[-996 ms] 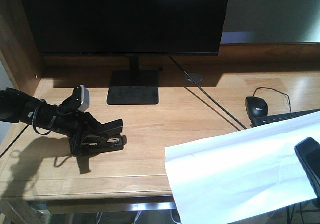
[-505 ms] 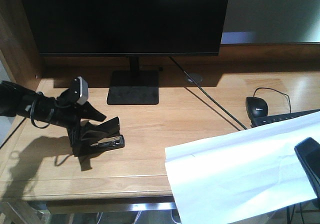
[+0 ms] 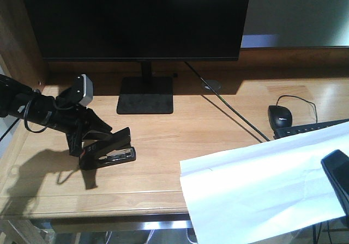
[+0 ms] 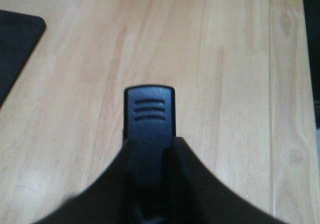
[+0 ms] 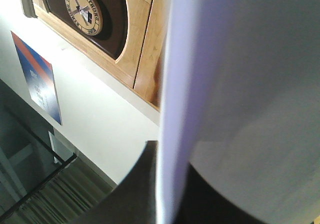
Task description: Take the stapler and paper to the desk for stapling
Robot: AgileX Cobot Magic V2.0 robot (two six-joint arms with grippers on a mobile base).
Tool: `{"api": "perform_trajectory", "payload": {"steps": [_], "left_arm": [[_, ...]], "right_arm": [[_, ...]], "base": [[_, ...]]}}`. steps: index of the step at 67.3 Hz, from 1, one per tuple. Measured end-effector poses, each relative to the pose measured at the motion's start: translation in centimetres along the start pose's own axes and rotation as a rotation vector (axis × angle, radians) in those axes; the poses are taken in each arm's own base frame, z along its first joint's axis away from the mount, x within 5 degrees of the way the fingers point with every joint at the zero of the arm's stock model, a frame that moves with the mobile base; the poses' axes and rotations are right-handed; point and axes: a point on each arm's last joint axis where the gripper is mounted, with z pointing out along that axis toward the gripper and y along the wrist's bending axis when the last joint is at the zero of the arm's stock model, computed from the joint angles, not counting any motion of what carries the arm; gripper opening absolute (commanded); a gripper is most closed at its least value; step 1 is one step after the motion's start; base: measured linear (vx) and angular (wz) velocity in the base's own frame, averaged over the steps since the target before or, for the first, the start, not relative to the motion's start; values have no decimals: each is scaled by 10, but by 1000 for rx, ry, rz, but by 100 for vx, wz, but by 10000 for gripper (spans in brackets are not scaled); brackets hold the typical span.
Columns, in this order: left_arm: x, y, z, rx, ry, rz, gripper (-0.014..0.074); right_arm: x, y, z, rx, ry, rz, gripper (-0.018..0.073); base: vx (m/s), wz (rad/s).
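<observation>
The black stapler [image 3: 112, 151] lies on the desk [image 3: 163, 184] at the left, its top arm raised a little. My left gripper [image 3: 90, 143] reaches it from the left and is shut on its rear half. In the left wrist view the stapler [image 4: 149, 111] points away from me, with a fingertip [image 4: 182, 156] pressed to each side of it. The white paper [image 3: 256, 189] slants over the desk's front right corner and juts past the edge. My right gripper [image 3: 339, 173] is shut on its right side. In the right wrist view the paper [image 5: 240, 69] runs edge-on between the jaws of that gripper [image 5: 170, 151].
A large dark monitor [image 3: 142, 15] on a black stand [image 3: 145, 95] fills the back. Its cable [image 3: 229, 110] runs diagonally across the wood. A black mouse [image 3: 280, 115] and a keyboard [image 3: 308, 129] sit at the right. A wooden side panel [image 3: 16, 42] rises at the left.
My left arm has swung left and up and rolled at the wrist. The stapler stays in about the same spot. The paper and the right gripper have not moved.
</observation>
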Motion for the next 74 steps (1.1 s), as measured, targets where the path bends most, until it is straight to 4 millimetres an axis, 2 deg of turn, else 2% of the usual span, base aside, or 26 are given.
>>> {"api": "perform_trajectory", "payload": {"steps": [9, 74], "left_arm": [[1, -1, 5, 15, 19, 9, -8], [2, -1, 5, 12, 24, 10, -7]], "right_arm": [[0, 0, 0, 0, 0, 0, -6], [0, 0, 0, 0, 0, 0, -6]], "base": [[0, 0], [0, 0]]}}
